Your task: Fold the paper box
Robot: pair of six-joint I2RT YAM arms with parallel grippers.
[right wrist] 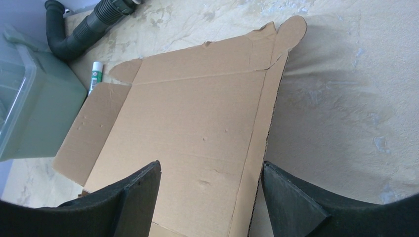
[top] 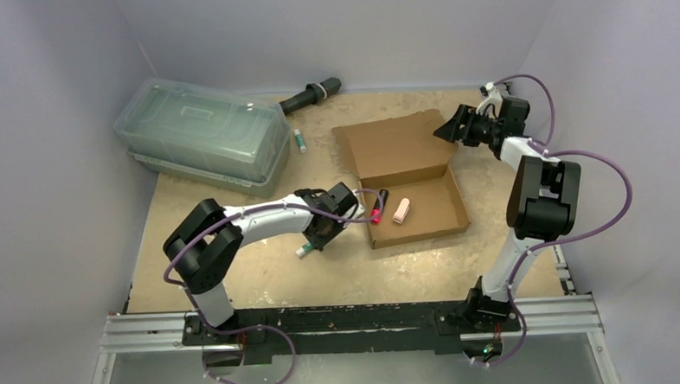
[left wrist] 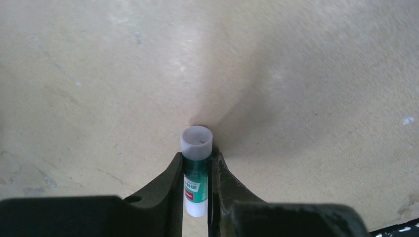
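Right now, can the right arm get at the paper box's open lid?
Likely yes: the right tool hangs open over the lid edge of the paper box, nothing between; the left tool grips a glue stick elsewhere.

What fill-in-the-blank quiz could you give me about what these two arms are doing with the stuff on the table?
1. The left gripper is ____ on the glue stick.
2. The right gripper hangs over the paper box lid with its jaws ____.
3. The pink item lies ____ the paper box.
4. Seen from above, the plastic container stands to the ____ of the paper box.

Missing words: shut; open; inside; left.
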